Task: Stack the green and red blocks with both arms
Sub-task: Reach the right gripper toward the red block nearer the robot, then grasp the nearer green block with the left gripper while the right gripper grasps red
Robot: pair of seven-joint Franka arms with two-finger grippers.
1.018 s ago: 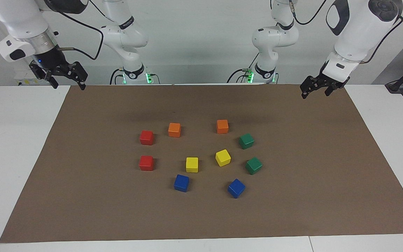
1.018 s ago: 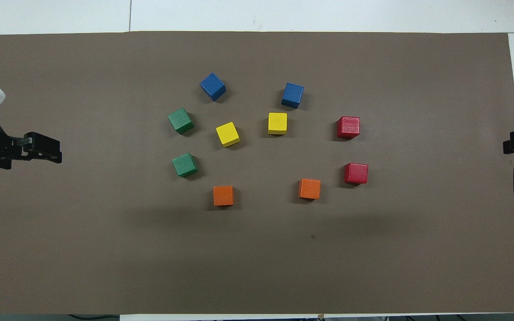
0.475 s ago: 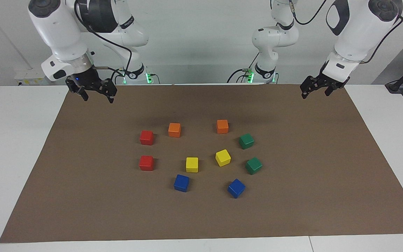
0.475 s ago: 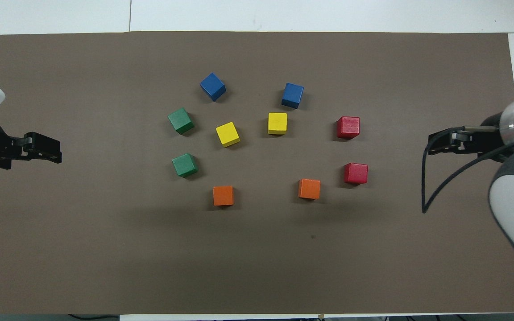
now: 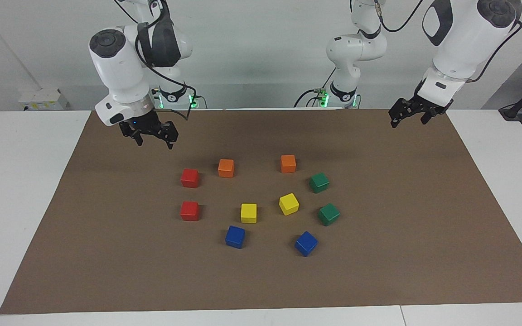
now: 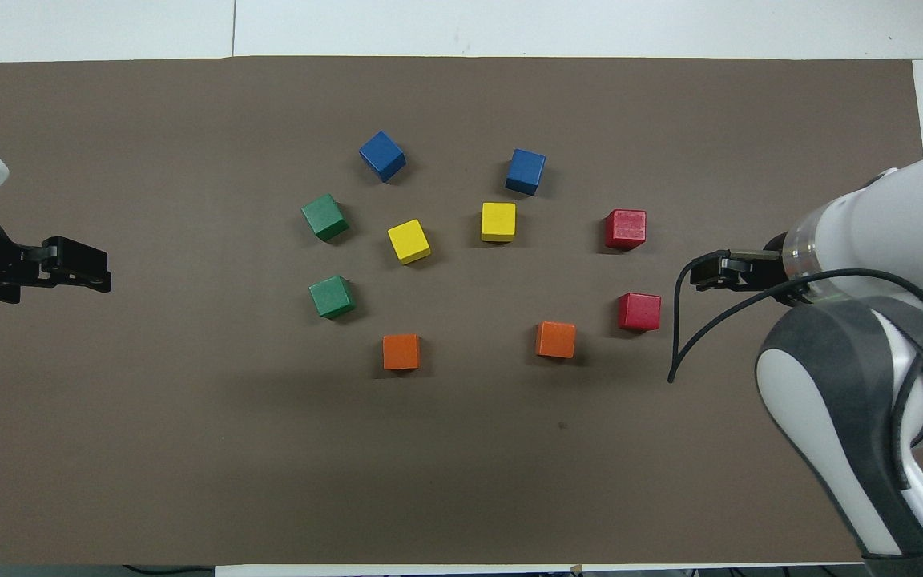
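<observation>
Two red blocks [image 5: 190,178] [image 5: 190,211] sit on the brown mat toward the right arm's end; in the overhead view they are the nearer one [image 6: 639,312] and the farther one [image 6: 626,228]. Two green blocks [image 5: 319,182] [image 5: 329,214] sit toward the left arm's end, also in the overhead view [image 6: 332,296] [image 6: 324,216]. My right gripper [image 5: 154,142] [image 6: 706,272] is open and empty, raised over bare mat beside the red blocks. My left gripper [image 5: 407,121] [image 6: 101,276] is open and empty, waiting over the mat's edge at its own end.
Between the red and green blocks lie two orange cubes [image 5: 226,168] [image 5: 288,163], two yellow cubes [image 5: 248,213] [image 5: 288,203] and two blue cubes [image 5: 235,237] [image 5: 306,243]. All stand apart on the mat [image 5: 379,271]. A black cable [image 6: 682,336] hangs from the right wrist.
My right arm has swung in from its end of the table toward the red blocks and come lower. The left arm and all the blocks have not moved.
</observation>
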